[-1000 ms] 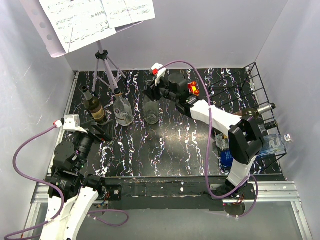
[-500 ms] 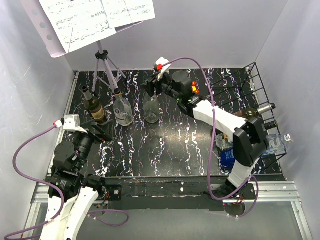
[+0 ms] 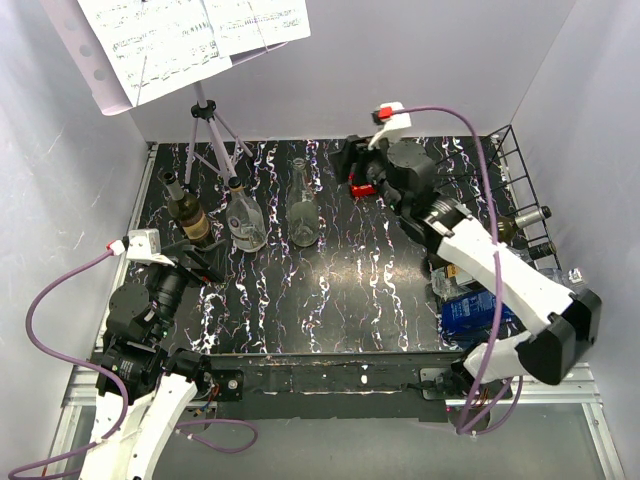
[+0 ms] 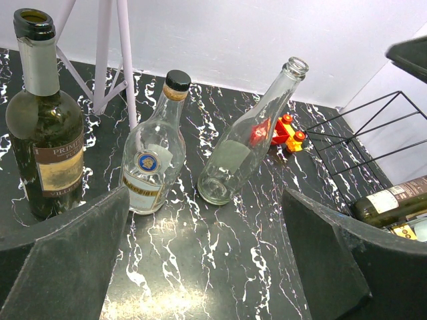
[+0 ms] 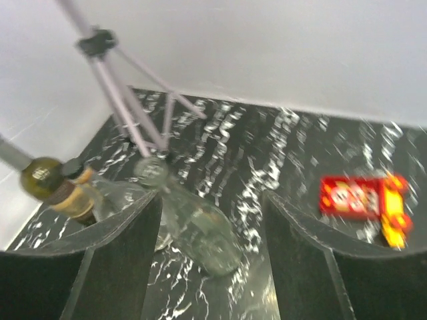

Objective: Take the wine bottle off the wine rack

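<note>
The black wire wine rack [image 3: 515, 185] stands at the table's right edge. A dark wine bottle [image 3: 520, 220] lies in it, neck to the right, with a second bottle [image 3: 545, 249] just below. The left wrist view shows the rack [image 4: 353, 123] and one lying bottle [image 4: 393, 200]. My right gripper [image 3: 348, 168] is open and empty at the back middle, left of the rack and above a red toy [image 3: 363, 188]. In its wrist view the gripper [image 5: 213, 260] points at a clear empty bottle [image 5: 200, 230]. My left gripper [image 3: 205, 262] is open and empty, high at the left [image 4: 207, 267].
Three bottles stand at the left: a dark green one [image 3: 188, 215], a corked clear flask [image 3: 245, 220] and the clear empty bottle [image 3: 303, 215]. A music stand's tripod [image 3: 205, 130] is behind them. A blue box [image 3: 475, 310] lies near the right arm's base.
My right gripper has moved away from the clear empty bottle to the right and back, and its forearm has swung right. The left arm has not moved.
</note>
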You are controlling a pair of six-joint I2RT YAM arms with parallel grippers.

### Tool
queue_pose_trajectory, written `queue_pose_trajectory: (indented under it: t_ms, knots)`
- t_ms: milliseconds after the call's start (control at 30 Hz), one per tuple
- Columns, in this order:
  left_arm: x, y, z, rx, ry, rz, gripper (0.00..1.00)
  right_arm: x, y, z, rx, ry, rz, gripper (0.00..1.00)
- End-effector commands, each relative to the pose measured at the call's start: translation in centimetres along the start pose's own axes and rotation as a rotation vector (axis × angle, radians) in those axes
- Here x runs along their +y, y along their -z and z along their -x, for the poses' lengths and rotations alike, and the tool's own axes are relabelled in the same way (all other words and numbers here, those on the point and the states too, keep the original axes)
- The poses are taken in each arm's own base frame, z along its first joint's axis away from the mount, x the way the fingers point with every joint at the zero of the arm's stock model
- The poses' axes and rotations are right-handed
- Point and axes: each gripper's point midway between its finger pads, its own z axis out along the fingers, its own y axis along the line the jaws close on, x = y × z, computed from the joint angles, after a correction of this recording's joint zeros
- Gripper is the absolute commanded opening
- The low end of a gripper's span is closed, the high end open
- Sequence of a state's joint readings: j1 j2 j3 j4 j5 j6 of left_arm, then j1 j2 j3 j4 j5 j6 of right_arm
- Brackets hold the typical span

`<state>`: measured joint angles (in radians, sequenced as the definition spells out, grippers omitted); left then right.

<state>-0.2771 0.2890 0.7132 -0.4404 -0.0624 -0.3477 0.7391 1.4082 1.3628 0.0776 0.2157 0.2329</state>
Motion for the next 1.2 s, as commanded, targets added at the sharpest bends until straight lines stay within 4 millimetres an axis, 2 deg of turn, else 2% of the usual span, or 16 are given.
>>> queue_pose_trajectory:
  t_ms: [0,100,233,467,633,867,1167]
  knots:
    - [-0.1,-0.1,0.0,0.003,-0.013,-0.006,0.98,-7.7,5.4,-1.8,0.082,-0.156,-0.477,0.7]
    - [-0.1,-0.1,-0.1,0.005,-0.013,-0.006,0.98,-11.7,9.3,-1.6,0.085,-0.151,-0.745,0.74]
    - [-0.1,-0.1,-0.1,0.003,-0.013,-0.007,0.98,-14.8,12.4,-0.5,0.068,-0.14,-0.923,0.82]
    - [0.0,0.0,0.0,-0.001,-0.013,-0.004,0.98,-22.1,18.3,-2.7,0.101,-0.341,-1.222,0.84]
    - [-0.1,0.0,0.1,-0.003,-0.013,-0.009,0.98,-25.8,21.8,-3.3,0.1,-0.385,-1.377,0.85]
    - [0.0,0.1,0.1,-0.006,-0.013,-0.005,0.98,-29.6,24.0,-3.4,0.058,-0.4,-1.488,0.85]
    - [0.0,0.1,0.1,-0.004,-0.013,-0.005,0.98,-32.9,24.3,-4.4,0.045,-0.477,-1.546,0.83]
